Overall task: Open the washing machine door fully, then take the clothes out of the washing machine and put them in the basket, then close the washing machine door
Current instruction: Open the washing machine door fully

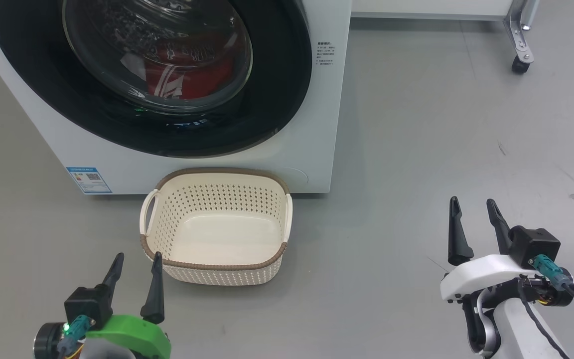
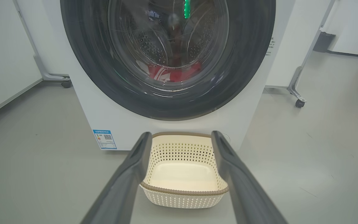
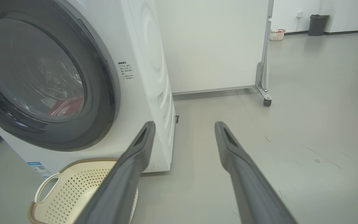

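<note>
The white washing machine (image 1: 312, 124) stands ahead with its round black-rimmed door (image 1: 277, 85) shut. Red clothes (image 1: 192, 75) with white stripes show through the glass, also as red clothes (image 2: 172, 73) in the left wrist view and red clothes (image 3: 67, 107) in the right wrist view. The cream basket (image 1: 217, 259) sits empty on the floor right before the machine. My left gripper (image 1: 136, 262) is open at the basket's near left corner. My right gripper (image 1: 472, 205) is open, well to the right over bare floor. In the wrist views the door (image 2: 244, 62) and the door (image 3: 104, 102) are shut.
A white panel on a castor foot (image 1: 520, 62) stands behind the machine to the right. A blue label (image 1: 88, 179) marks the machine's lower left front. Far off in the right wrist view are a dark bin (image 3: 318, 24) and a small basket (image 3: 277, 34). Grey floor lies to the right.
</note>
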